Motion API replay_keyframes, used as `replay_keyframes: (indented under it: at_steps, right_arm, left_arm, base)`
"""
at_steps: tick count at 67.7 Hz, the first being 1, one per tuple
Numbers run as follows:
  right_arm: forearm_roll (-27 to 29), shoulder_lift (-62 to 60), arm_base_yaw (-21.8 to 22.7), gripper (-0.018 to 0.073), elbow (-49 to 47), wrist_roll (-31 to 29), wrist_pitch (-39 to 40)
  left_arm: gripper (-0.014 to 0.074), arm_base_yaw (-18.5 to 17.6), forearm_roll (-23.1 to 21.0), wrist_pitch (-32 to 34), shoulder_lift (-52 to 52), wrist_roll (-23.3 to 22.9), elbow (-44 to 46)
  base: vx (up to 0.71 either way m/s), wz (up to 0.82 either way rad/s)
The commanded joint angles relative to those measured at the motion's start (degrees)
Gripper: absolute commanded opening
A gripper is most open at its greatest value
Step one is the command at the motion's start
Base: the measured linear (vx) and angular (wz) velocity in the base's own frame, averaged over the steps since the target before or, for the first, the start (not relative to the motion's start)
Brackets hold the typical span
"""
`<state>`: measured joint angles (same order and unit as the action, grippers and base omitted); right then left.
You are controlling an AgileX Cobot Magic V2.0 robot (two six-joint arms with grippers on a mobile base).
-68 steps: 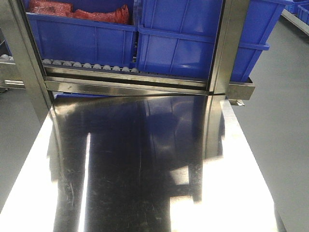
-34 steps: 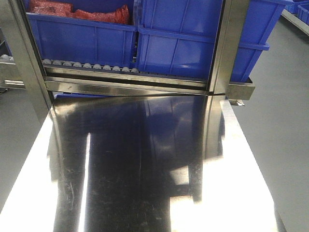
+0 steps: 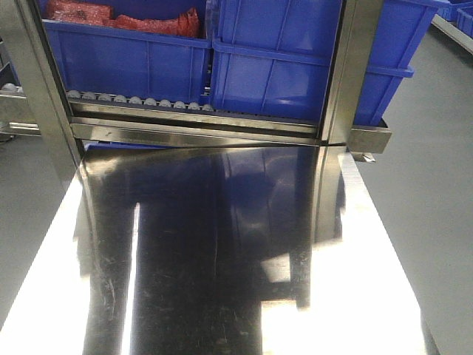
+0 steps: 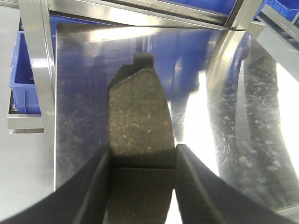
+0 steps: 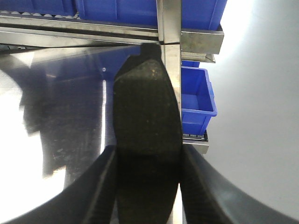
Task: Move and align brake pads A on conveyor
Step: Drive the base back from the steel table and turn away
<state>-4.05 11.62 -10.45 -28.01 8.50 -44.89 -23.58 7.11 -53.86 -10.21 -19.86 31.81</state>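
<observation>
Polished steel table (image 3: 222,259) fills the front view below blue bins (image 3: 273,74) on a roller rack (image 3: 133,100), the upper-left one holding red things (image 3: 118,16). The left hand (image 4: 142,149) pinches a brake pad (image 4: 138,107) by its near end and the right hand (image 5: 148,149) a second brake pad (image 5: 147,93) likewise, each long axis running up the frame toward the rack. No conveyor shows in any view, so which way the pads must go cannot be told

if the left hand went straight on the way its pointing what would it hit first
Probably the steel tabletop: the left hand, shut on a protruding brake pad, looks tilted down at it, so the pad's tip would touch first. The rack rail lies beyond; depth is unclear.
</observation>
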Motion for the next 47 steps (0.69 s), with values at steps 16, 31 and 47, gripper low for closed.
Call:
replay_keyframes:
  at_steps: [16,31,47]
  right_arm:
    - [-0.8,0.6,0.3,-0.0004,-1.6,-0.5,5.0]
    - [-0.8,0.6,0.3,-0.0004,-1.6,-0.5,5.0]
    - [-0.8,0.6,0.3,-0.0004,-1.6,-0.5,5.0]
  left_arm:
    - [-0.0006,-0.3,0.3,4.8,-0.8,-0.1,1.5]
    - [-0.0006,-0.3,0.3,4.8,-0.8,-0.1,1.5]
    - [-0.0006,-0.3,0.3,4.7,-0.8,-0.1,1.5]
  base:
    - [-0.03,0.13]
    - [-0.10,0.39]
    - [-0.16,0.67]
